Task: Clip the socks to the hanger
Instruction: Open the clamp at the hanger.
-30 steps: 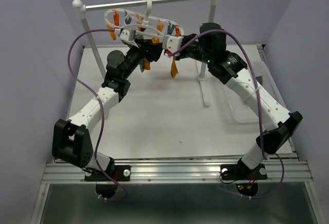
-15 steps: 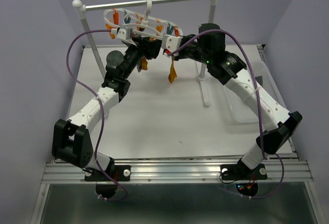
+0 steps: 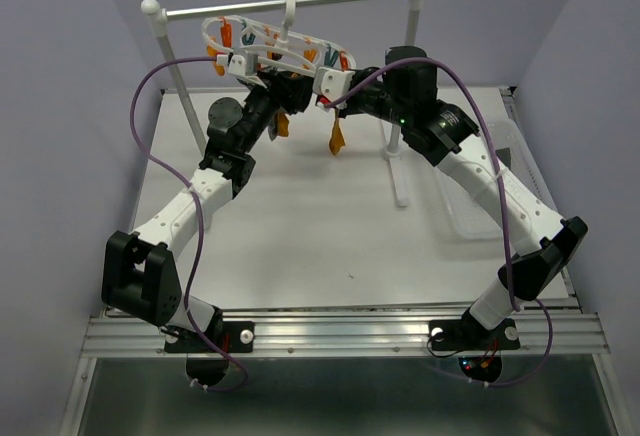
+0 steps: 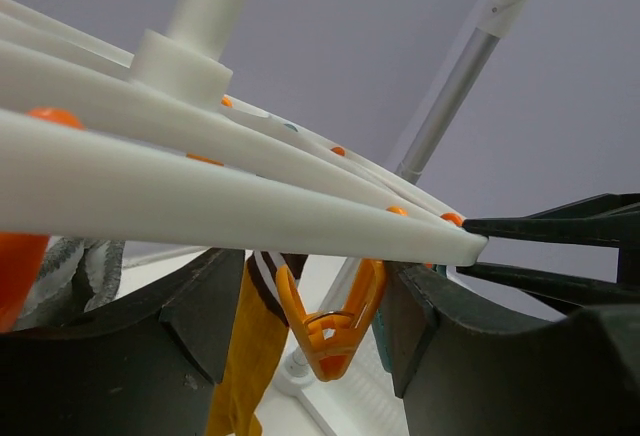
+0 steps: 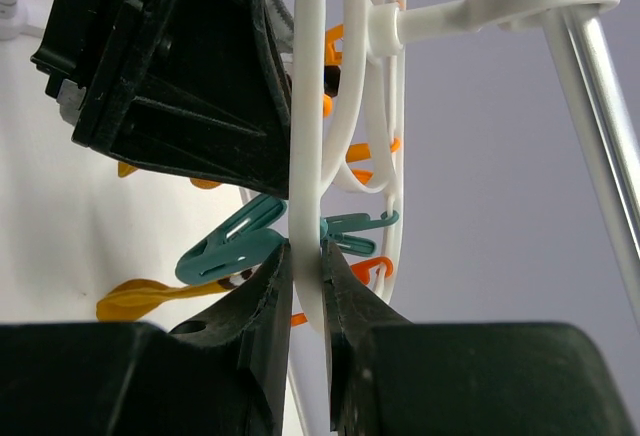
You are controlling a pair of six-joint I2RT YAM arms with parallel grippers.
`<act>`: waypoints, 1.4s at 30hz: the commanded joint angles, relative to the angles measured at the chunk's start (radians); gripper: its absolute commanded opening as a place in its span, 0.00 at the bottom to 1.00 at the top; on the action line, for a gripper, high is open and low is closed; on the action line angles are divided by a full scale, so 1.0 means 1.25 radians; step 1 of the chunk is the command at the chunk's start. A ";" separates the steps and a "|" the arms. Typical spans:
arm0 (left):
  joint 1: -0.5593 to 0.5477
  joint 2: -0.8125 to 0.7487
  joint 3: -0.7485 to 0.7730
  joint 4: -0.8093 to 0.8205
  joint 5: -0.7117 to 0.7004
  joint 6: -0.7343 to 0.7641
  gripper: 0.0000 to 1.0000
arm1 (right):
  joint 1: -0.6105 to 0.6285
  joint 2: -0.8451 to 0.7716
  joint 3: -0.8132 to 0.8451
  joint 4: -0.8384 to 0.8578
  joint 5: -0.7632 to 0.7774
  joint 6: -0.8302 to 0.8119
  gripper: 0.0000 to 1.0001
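Note:
The white hanger [image 3: 270,41] hangs by its hook from the rail. My right gripper [image 5: 305,266] is shut on the hanger's rim [image 5: 308,136], next to a teal clip [image 5: 225,251]. A mustard sock [image 3: 337,136] with dark cuff stripes dangles under the frame. My left gripper [image 4: 320,316] stands open just below the frame [image 4: 200,196], its fingers on either side of an orange clip [image 4: 332,331]. The striped mustard sock [image 4: 245,356] hangs between that clip and the left finger [image 4: 130,346]. A grey sock [image 4: 70,266] shows at the far left. From above, both grippers [image 3: 283,91] [image 3: 318,91] meet under the hanger.
The rail stand [image 3: 290,3] has white posts, and its foot [image 3: 400,176] lies on the table. A clear plastic basket [image 3: 480,196] sits at the right, under the right arm. Purple cables loop over both arms.
The hanger and both grippers have hardly moved. The left gripper's fingers have drawn somewhat closer together around the orange clip. The hanging sock swung a little.

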 commanded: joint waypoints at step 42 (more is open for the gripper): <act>-0.039 -0.077 0.012 0.036 -0.076 -0.041 0.00 | 0.020 -0.045 -0.005 0.062 0.052 0.039 0.08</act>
